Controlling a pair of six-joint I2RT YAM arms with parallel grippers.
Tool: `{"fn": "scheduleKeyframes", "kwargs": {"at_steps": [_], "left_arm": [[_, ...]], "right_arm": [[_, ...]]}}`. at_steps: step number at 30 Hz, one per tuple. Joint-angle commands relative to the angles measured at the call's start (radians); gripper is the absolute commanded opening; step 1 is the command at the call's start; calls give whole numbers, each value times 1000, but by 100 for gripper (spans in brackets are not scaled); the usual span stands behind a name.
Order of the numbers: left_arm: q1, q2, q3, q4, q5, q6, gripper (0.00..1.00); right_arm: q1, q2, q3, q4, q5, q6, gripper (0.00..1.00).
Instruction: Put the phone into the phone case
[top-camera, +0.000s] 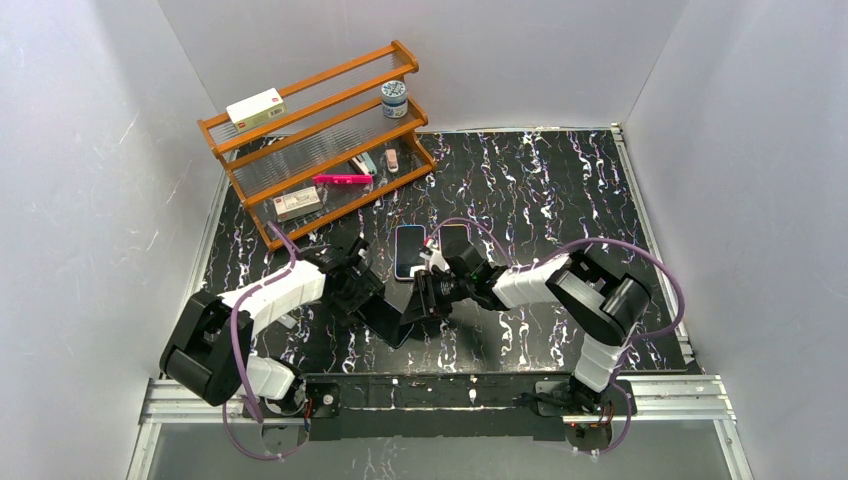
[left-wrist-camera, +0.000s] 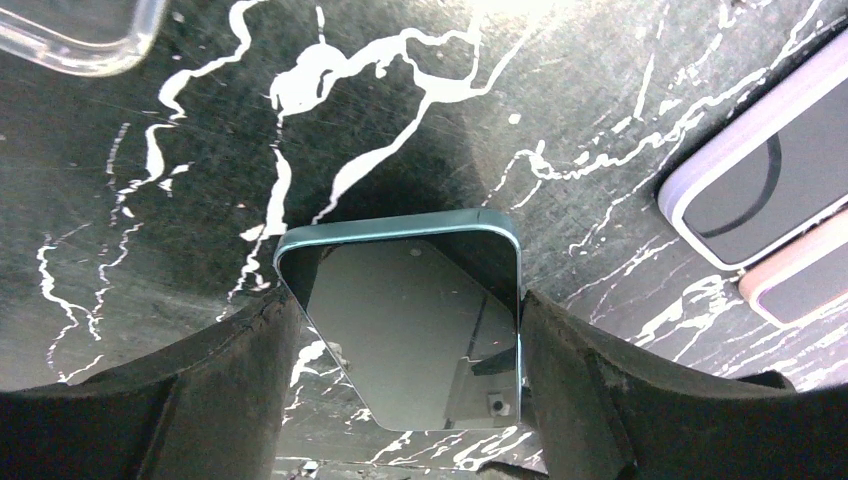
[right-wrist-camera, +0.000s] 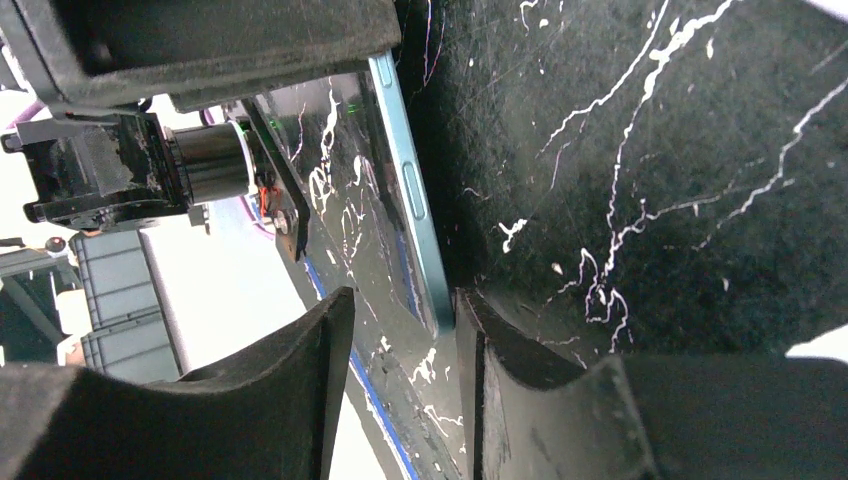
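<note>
The phone (left-wrist-camera: 415, 330), with a teal rim and a glossy dark screen, is held off the table between my left gripper's (left-wrist-camera: 400, 320) fingers. In the top view the left gripper (top-camera: 375, 300) holds the phone (top-camera: 400, 322) at the table's middle front. My right gripper (top-camera: 432, 290) meets it from the right. In the right wrist view the phone's teal edge (right-wrist-camera: 410, 190) runs down between the right gripper's (right-wrist-camera: 400, 325) open jaws; one finger (right-wrist-camera: 480, 340) touches it and the other stands apart. A lavender phone (top-camera: 408, 250) and a pink phone (top-camera: 453, 240) lie just behind. A clear case (left-wrist-camera: 75, 35) lies nearby.
A wooden rack (top-camera: 330, 100) stands at the back left with a white box (top-camera: 255, 107), a jar (top-camera: 394, 98) and a pink item (top-camera: 342, 179). White walls close in the black marbled table (top-camera: 560, 190) on three sides.
</note>
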Motion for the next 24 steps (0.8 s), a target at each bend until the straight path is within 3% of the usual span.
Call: {"fn": "scheduleKeyframes", "kwargs": {"at_steps": [1,4,8,11,13,17,24], "left_arm": [[-8,3,-36,71,81,11,52],[-8,-2,-39,81,88,18,52],[-8,-18,-33,82,94,24,54],[-8,-39,-24,82,92,42,64],[-8,-50,-16,84,89,65,76],[-8,-62,19,88,91,145,88],[-8,-78,89,79,113,303,98]], "right_arm": [[8,24,56,52,-46,-9,48],[9,43,73,54,-63,-11,45],[11,59,80,59,-80,-9,27],[11,46,68,73,-78,-5,11],[11,27,55,82,-69,-1,3],[9,-28,24,88,-39,5,1],[-14,-131,-17,89,-13,14,1]]}}
